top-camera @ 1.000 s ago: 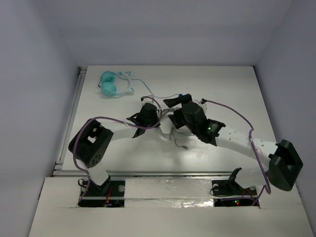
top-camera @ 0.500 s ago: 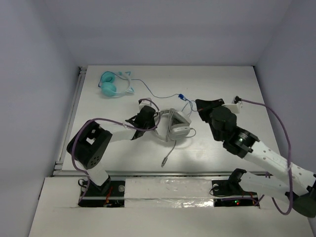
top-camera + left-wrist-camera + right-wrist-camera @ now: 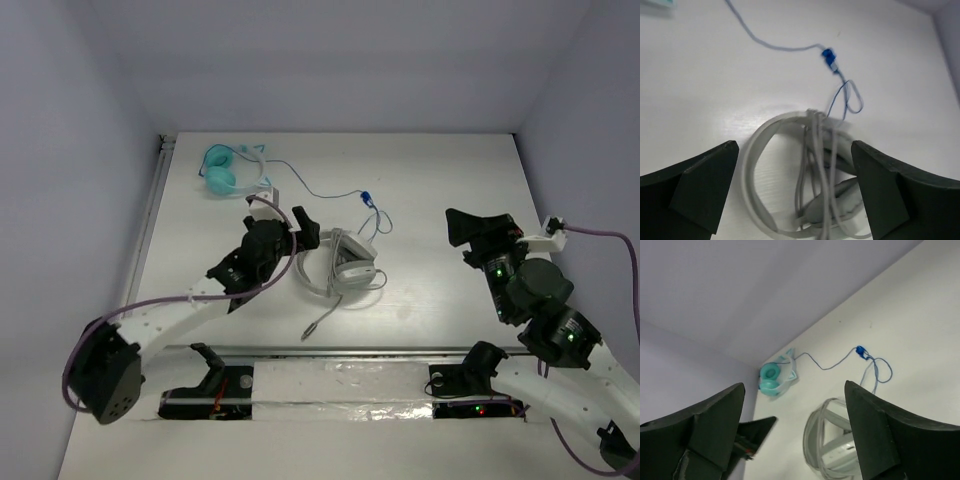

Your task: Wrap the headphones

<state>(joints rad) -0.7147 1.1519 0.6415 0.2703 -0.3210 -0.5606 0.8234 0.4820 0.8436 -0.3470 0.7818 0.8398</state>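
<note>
Headphones: The large white over-ear headphones with padded earcups and a wide headband (image 3: 340,262) lie flat on the white table (image 3: 450,170). They are just ahead of your left gripper and well apart from your right gripper, off to its left.

Left gripper: Your left gripper (image 3: 792,150) hangs over the headband with its fingers spread wide. It has let go and holds nothing, and its wrist view frames the headband between the two fingers.

Right gripper: Your right gripper (image 3: 795,387) is lifted clear, fingers parted and empty. The headphones sit low and ahead in its wrist view.

Cable: The long thin grey cable (image 3: 816,160) runs in several strands across the headband loop and down over the earcups, bunched rather than neat.

Loose end: A tail of that cable with its plug (image 3: 314,329) trails out from the bundle, on the side of the headphones nearer the arm bases.

Done: By the look of it, most of the cable is already wound onto the headphones.

Left: The trailing tail looks unwrapped, so expect one more turn or a tuck. How firmly the strands sit cannot be judged.

Bystanders: The small teal headphones (image 3: 232,170) rest well beyond your left gripper. Their thin blue cable (image 3: 318,194) ends in a loop just beside the white headband, so keep it out of any last turn.
</note>
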